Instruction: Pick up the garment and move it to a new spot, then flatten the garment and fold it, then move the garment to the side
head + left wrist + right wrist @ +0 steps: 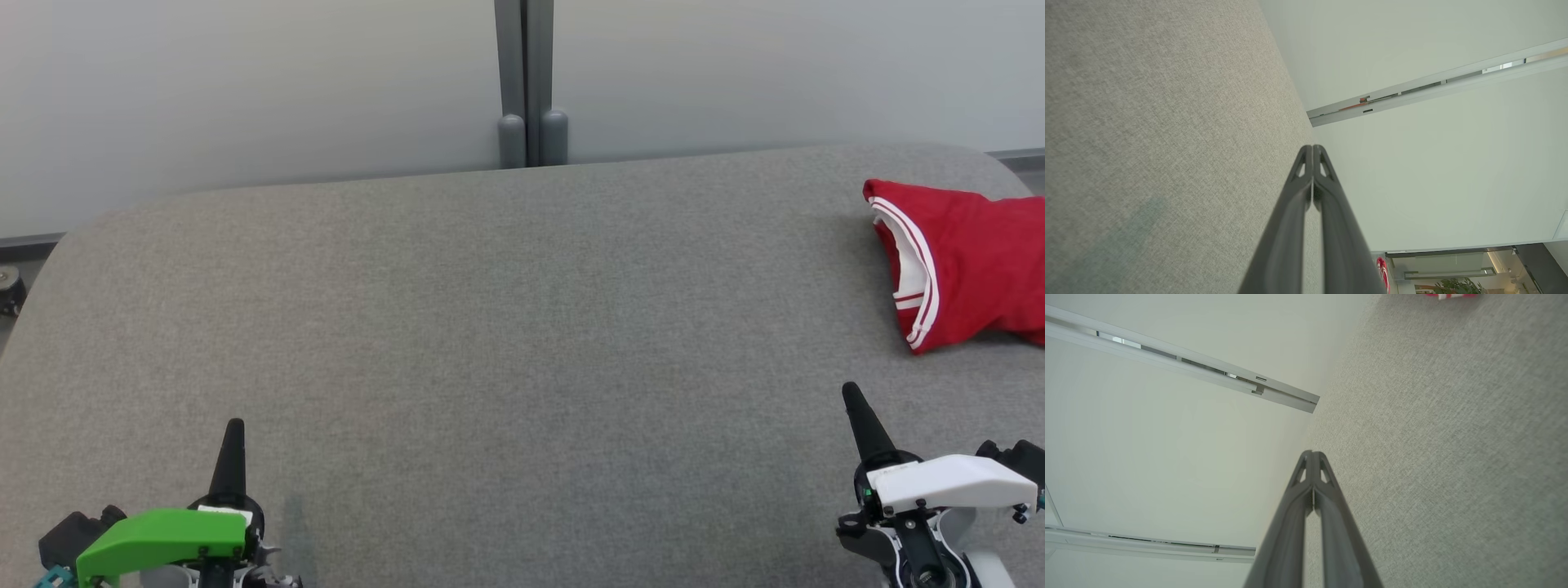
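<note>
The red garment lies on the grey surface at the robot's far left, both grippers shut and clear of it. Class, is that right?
One slip: the head view shows the red garment at the robot's far right, not left. The rest holds: it lies on the grey surface, and the left gripper and right gripper are shut and clear of it.

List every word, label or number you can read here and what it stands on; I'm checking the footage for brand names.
No text can be read.
Garment: red with white stripes, no lettering showing.
White patch on the left end effector: too small to read.
White cover of the right end effector: any marks too small to read.
</note>
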`<state>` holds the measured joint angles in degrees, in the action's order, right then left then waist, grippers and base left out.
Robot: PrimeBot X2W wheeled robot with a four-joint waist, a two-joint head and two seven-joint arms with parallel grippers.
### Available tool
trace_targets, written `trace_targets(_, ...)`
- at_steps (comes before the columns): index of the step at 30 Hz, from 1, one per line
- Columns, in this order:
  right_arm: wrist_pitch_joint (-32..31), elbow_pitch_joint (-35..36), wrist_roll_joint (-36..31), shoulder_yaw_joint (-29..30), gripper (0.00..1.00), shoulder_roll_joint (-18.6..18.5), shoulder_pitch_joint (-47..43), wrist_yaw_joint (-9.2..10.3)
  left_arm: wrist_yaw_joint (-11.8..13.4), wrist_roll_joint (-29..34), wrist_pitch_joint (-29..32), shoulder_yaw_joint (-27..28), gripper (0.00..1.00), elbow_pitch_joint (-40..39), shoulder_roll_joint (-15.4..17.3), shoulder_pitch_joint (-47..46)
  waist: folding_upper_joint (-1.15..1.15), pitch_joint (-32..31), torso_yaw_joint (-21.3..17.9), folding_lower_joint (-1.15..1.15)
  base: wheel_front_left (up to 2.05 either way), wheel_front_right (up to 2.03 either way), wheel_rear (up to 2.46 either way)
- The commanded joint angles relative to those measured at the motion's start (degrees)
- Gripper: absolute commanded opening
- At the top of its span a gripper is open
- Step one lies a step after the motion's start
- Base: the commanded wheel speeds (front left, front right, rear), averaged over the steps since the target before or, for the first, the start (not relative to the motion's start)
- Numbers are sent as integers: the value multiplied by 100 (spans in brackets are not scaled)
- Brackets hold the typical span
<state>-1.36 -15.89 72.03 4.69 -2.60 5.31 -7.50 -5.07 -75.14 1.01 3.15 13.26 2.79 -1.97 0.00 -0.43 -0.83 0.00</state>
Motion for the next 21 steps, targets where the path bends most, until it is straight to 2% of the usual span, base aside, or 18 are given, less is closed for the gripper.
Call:
trace_targets(1,-37,69,140,24,0,-32,93,0,-38,-121,31,34,0,-55,52,-164,0,1,2,0,0,0,0)
trace_targets(21,-287,107,1083,119,0,-38,148,0,-69,-944,285,179,0,-70,57,-320,0,17,38,0,0,0,0)
